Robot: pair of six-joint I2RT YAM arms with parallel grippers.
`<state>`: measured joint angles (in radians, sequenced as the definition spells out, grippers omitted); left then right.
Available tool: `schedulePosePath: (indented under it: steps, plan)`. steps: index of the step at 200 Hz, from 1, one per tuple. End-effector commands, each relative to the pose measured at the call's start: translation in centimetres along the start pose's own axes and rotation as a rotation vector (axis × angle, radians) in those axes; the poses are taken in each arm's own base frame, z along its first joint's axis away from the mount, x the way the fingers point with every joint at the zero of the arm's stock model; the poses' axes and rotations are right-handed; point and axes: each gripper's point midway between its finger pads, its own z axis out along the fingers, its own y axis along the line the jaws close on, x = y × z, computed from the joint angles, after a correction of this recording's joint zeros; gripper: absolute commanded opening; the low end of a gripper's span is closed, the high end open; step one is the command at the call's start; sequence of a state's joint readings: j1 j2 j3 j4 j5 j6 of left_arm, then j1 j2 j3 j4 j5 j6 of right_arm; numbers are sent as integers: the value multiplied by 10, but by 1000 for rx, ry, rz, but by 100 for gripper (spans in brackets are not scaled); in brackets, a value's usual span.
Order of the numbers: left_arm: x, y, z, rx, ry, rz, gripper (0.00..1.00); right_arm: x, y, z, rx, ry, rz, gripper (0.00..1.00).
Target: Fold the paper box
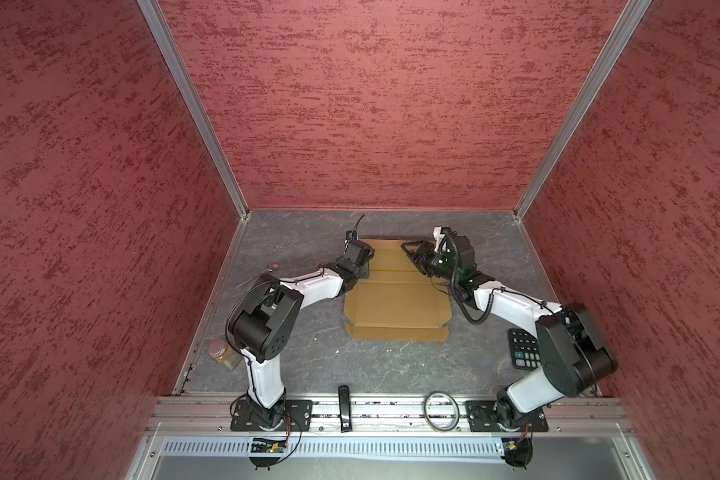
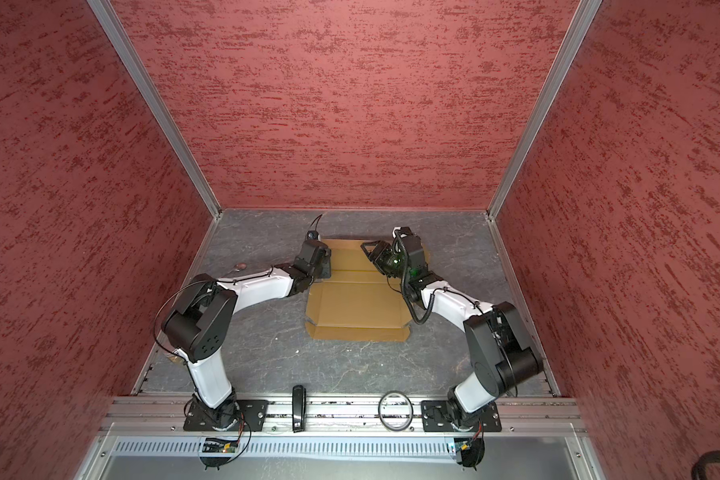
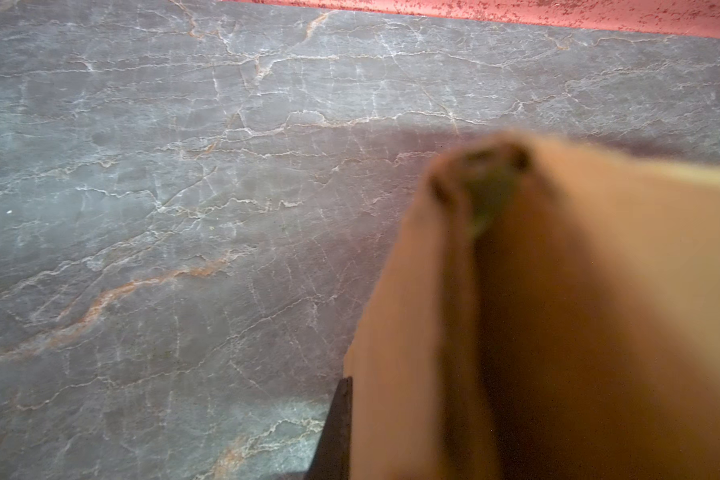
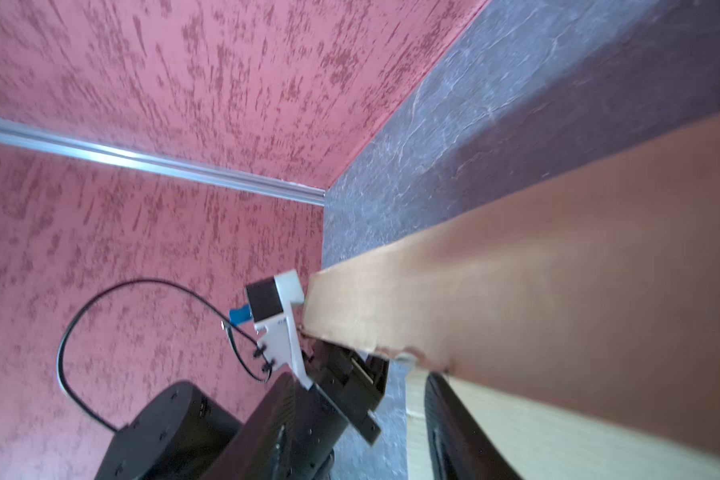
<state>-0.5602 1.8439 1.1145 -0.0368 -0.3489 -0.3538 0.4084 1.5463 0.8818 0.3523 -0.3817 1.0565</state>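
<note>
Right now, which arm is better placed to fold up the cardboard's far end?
Left, probably. The left arm has its jaws shut on the cardboard at the far left flap, raised in its wrist view. The right arm shows no clear grip.

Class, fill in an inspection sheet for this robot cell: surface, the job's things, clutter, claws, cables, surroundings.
Surface: grey marbled tabletop, no spills seen.
Job's things: paper box, mostly flat, not yet folded into a box.
Clutter: jar near left; calculator near right; black device and ring on the front rail.
Claws: left claw shut, apparently pinching the box's left edge; right claw looks open over its far part.
Cables: coiled cable on the right arm.
Surroundings: red textured walls.
</note>
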Motion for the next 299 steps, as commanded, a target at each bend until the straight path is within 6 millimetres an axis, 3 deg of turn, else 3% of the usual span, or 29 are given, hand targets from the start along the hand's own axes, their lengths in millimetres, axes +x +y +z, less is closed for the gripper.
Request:
schedulePosePath:
  steps: [1, 36, 39, 74, 102, 105, 140, 190, 244, 299]
  plan:
    - [6, 8, 3, -53, -12, -29, 7, 22, -14, -12, 43, 93, -75, 53]
    - [0, 16, 0, -88, -54, -48, 5, 37, -18, -23, 45, 152, -129, 51]
    - [1, 16, 0, -89, -55, -45, 5, 35, -8, -28, 22, 145, -146, 50]
    - [2, 17, 0, -108, -65, -15, 5, 22, 29, -35, -19, 133, -257, 44]
    - [8, 18, 2, -132, -61, 3, 6, 1, 61, -26, -63, 102, -341, 36]
    - [8, 18, 2, -133, -62, 5, 6, 0, 55, -19, -52, 108, -338, 35]
    - [15, 19, 6, -162, -62, 20, 5, -21, 71, 9, -114, 90, -352, 23]
    - [16, 21, 6, -219, -93, 44, 8, -14, 47, 41, -135, 137, -302, 7]
    - [20, 20, 11, -221, -81, 50, 14, -8, 15, 54, -79, 155, -288, 6]
    - [25, 23, 16, -237, -67, 69, 25, -7, 6, 60, -65, 158, -279, 6]
